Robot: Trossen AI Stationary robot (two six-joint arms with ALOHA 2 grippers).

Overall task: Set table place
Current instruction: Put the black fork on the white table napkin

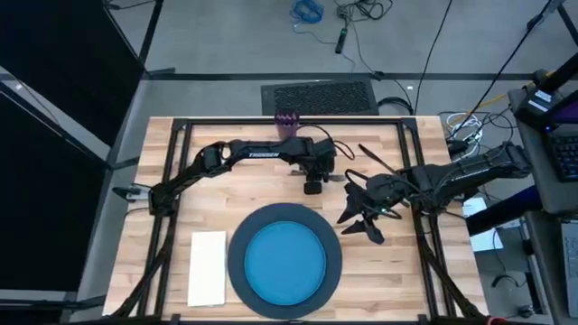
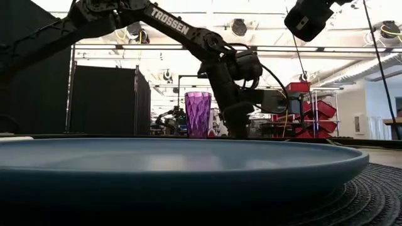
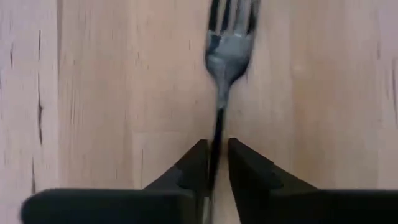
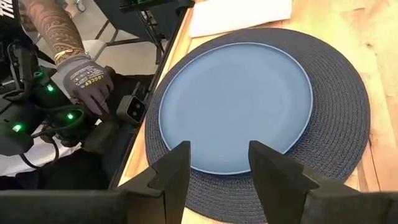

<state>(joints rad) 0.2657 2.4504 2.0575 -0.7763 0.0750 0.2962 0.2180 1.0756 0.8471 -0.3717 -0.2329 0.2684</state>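
A light wooden desk (image 1: 388, 271) seen from above, with a dark grey round charger (image 1: 332, 262) near its front edge and a blue plate (image 1: 284, 264) centred on it. A white napkin (image 1: 208, 268) lies flat just beside the charger on the left. A purple cup (image 1: 287, 125) stands upright at the far edge of the desk.

The left arm reaches across the far half of the desk, its left pincer (image 1: 313, 185) down at the surface beyond the plate. Its wrist camera shows the two dark fingers (image 3: 239, 168) narrowed around the thin handle of a metal fork (image 3: 228, 50), which lies flat on the wood, tines pointing away. The handle sits between the fingers, so the pincer appears to be gripping it, with the fork not yet lifted.

The right pincer (image 1: 364, 217) hovers right of the plate, fingers (image 4: 273, 168) spread wide and holding nothing. In its wrist view a person's gloved hand (image 4: 87, 81) shows beyond the desk edge, among equipment.

The step in hand looks to be picking up the fork. The next move likely calls for lifting it clear and carrying it around the plate to the napkin side, keeping it level so it does not slip
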